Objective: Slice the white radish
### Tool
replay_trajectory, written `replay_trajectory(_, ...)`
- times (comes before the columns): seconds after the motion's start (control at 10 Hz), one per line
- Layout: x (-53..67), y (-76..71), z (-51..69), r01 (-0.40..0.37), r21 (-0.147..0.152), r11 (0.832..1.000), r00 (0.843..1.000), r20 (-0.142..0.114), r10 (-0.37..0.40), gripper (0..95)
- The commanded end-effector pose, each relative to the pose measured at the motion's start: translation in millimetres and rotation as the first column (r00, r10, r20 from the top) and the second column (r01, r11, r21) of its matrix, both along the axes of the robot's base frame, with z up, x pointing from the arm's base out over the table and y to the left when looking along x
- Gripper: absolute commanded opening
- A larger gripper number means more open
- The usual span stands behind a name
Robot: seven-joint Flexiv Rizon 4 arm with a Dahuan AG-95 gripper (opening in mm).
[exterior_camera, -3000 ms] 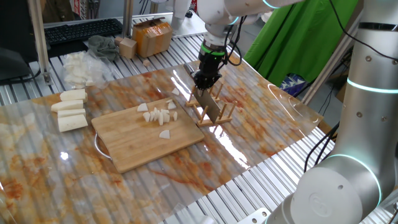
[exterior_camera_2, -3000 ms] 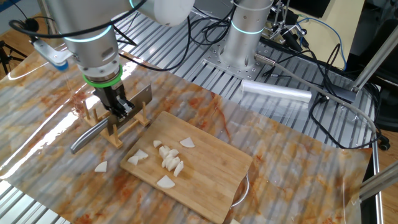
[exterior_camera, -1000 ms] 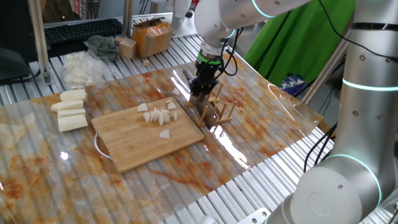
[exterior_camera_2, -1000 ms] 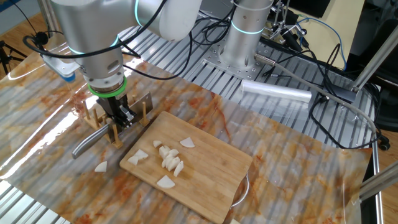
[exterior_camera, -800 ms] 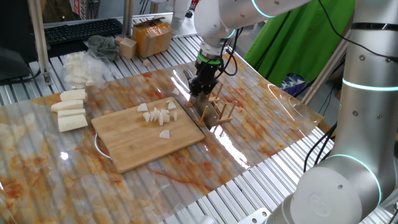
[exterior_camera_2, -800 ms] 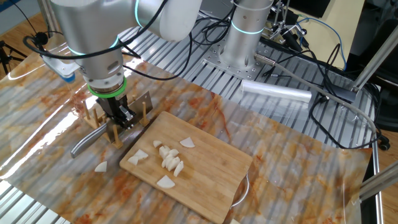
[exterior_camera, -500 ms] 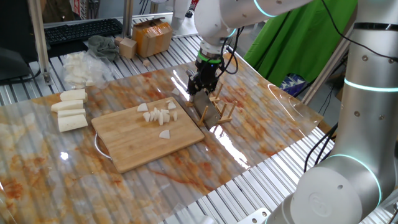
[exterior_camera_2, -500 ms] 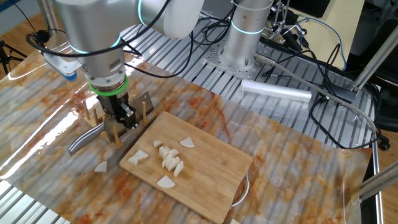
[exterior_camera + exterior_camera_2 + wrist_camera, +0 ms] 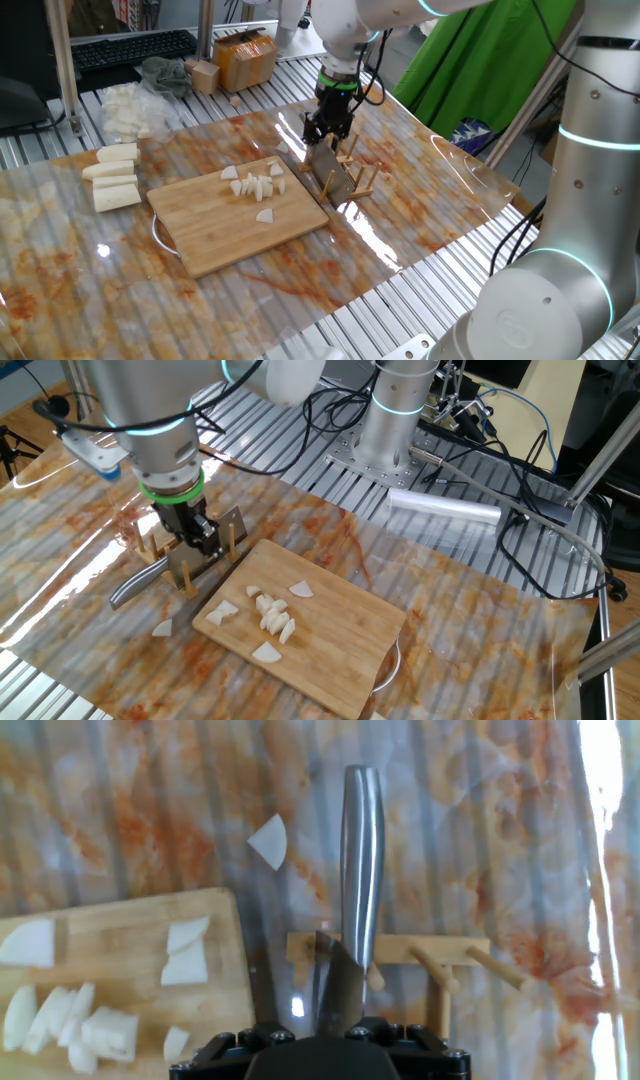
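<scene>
radish (image 9: 268, 614) already sliced on board (image 9: 330, 650); knife (image 9: 160, 572) parked in rack (image 9: 345, 180), claw (image 9: 196, 536) open above it. next: just clear away upward.

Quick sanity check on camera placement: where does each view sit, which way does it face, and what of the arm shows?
One fixed view: high at the table's side, looking across the cutting board; arm and gripper reach in from above.
The other fixed view: opposite side, facing the arm's base; gripper over the wooden rack.
Hand view: on the hand, looking straight down at the knife in the rack; only the gripper body's edge shows at the bottom.
Shared: knife, rack, radish pieces.
</scene>
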State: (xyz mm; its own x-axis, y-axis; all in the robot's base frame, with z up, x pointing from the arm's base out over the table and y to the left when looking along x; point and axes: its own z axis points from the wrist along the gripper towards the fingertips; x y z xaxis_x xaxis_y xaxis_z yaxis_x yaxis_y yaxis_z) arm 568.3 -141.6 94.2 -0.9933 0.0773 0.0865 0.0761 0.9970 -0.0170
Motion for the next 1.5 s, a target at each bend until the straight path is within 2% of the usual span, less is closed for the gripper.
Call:
replay_trajectory(0.1,-2.4,3.8,18.1,-0.065,0.003,0.998,0.998,-0.003,0.065,38.0)
replay_trajectory(0.2,-4.8,6.0,27.6,-0.109,0.01,0.994,0.994,-0.004,0.109,38.0)
replay_trajectory(0.4,-8.0,18.9,42.1,-0.163,0.024,0.986,0.987,-0.008,0.163,0.0)
replay_trajectory(0.5,-8.8,31.6,46.3,-0.14,0.024,0.99,0.99,-0.009,0.14,0.0)
replay_trajectory(0.8,-16.8,71.6,53.2,-0.135,0.024,0.991,0.991,-0.011,0.135,0.0)
replay_trajectory(1.0,-21.8,90.3,57.4,-0.124,0.022,0.992,0.992,-0.008,0.124,0.0)
replay_trajectory(1.5,-22.9,101.3,60.5,-0.113,0.028,0.993,0.994,-0.002,0.113,0.0)
